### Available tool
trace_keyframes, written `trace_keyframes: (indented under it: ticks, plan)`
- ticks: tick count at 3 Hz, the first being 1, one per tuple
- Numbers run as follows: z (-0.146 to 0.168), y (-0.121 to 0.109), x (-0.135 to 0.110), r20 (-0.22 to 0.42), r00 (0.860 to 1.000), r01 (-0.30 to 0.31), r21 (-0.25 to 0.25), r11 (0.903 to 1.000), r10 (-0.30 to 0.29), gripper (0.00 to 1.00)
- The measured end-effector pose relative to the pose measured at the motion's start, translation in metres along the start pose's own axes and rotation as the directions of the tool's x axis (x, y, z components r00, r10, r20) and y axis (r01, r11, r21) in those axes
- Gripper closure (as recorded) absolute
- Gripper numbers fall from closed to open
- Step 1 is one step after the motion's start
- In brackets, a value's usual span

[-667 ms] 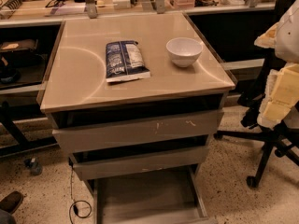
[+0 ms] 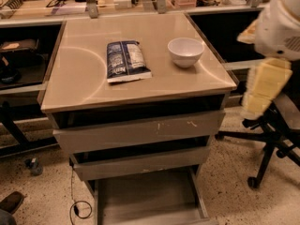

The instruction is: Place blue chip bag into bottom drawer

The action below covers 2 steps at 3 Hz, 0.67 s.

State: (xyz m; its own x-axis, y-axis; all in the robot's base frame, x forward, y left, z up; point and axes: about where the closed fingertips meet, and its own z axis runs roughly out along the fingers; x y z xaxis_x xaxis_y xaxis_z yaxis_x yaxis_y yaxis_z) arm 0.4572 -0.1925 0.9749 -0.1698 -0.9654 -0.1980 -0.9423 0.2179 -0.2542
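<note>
The blue chip bag (image 2: 125,60), dark navy with white print, lies flat on the beige cabinet top (image 2: 93,83), left of centre. The bottom drawer (image 2: 145,195) is pulled out at the foot of the cabinet, and the part of its flat floor that shows is bare. My gripper (image 2: 262,89), pale yellow below a white arm housing (image 2: 281,22), hangs off the cabinet's right edge, beside the top and well apart from the bag. It holds nothing that I can see.
A white bowl (image 2: 185,51) stands on the top, right of the bag. The scuffed top drawer (image 2: 140,131) and middle drawer (image 2: 140,163) are slightly ajar. An office chair base (image 2: 269,149) stands to the right. A cluttered bench (image 2: 70,3) runs behind.
My arm and gripper have shifted slightly left, toward the cabinet's right edge. The bag, the bowl and the drawers have not moved.
</note>
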Motion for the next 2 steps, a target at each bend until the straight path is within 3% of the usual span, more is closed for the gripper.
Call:
trace_keyframes:
  ticks: [2]
  plan:
    - [0.049,-0.052,-0.098,0.017,0.987,0.159,-0.025,0.9870,-0.158,0.00]
